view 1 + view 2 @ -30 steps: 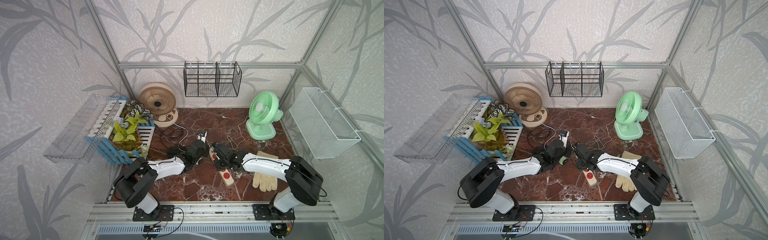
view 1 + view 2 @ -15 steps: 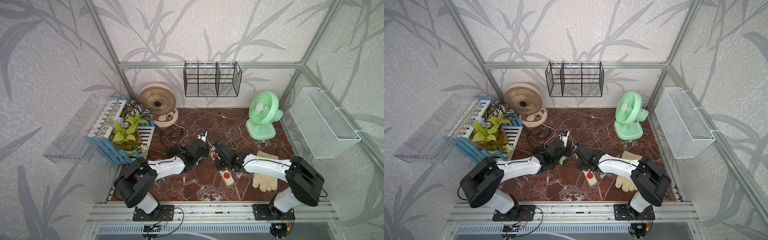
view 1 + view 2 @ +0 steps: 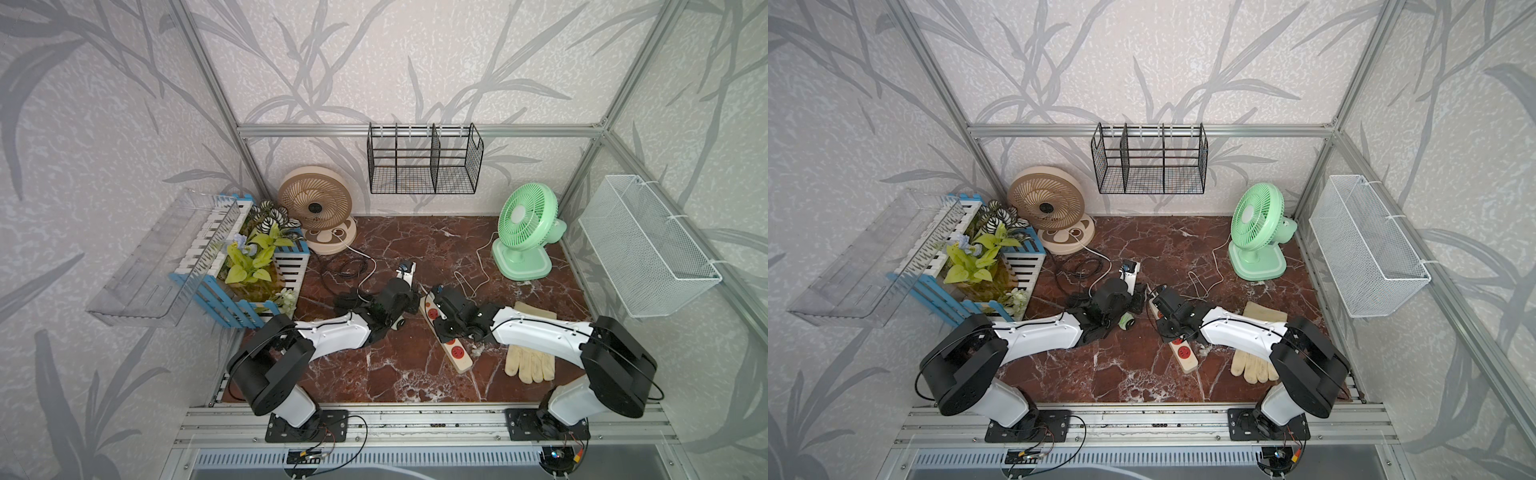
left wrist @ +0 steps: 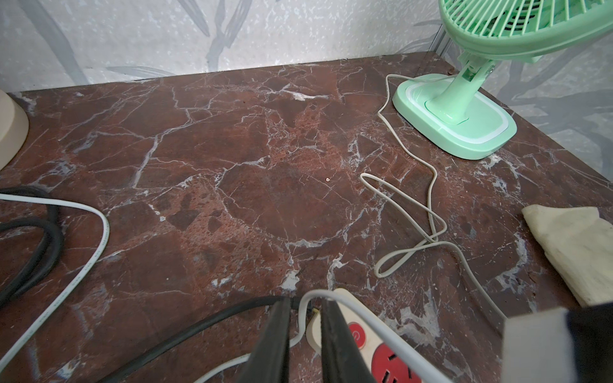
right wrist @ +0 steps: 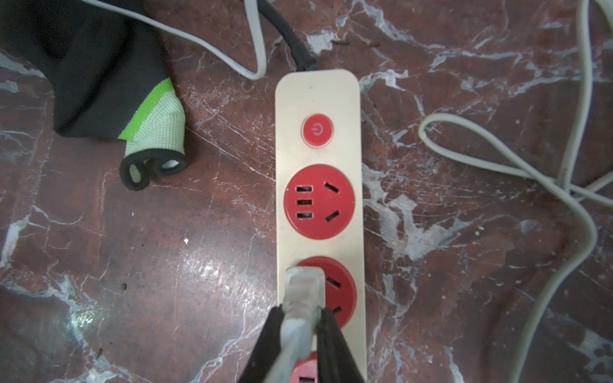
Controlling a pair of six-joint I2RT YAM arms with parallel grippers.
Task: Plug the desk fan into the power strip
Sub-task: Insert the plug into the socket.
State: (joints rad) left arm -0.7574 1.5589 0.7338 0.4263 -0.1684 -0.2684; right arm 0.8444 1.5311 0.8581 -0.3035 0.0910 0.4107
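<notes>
Near the middle of the marble table (image 3: 415, 382) the power strip (image 5: 318, 99) lies flat with its red sockets facing up; in both top views it sits between the two arms. Over the second socket from the red button (image 5: 317, 130) the right gripper (image 5: 302, 320) pinches a grey plug (image 5: 303, 285) by its two flat sides; the plug body covers the slots on one side of that socket and its prongs are hidden, so I cannot tell if it is fully seated. At the button end the left gripper (image 4: 303, 308) has its fingers a little apart, with a thin white cord running through the gap; it does not seem to grip anything. The green desk fan (image 3: 525, 216) stands well apart in the back right corner; its white cord (image 4: 431, 185) loops loosely toward the strip. I judge the plug to be small, stiff and light, with smooth plastic that may slip; a hold on the body, not on the soft cord, is the correct one. The strip seems light too and may slide on the polished stone when pushed; pressing on its bare end near the button would keep it in place.
</notes>
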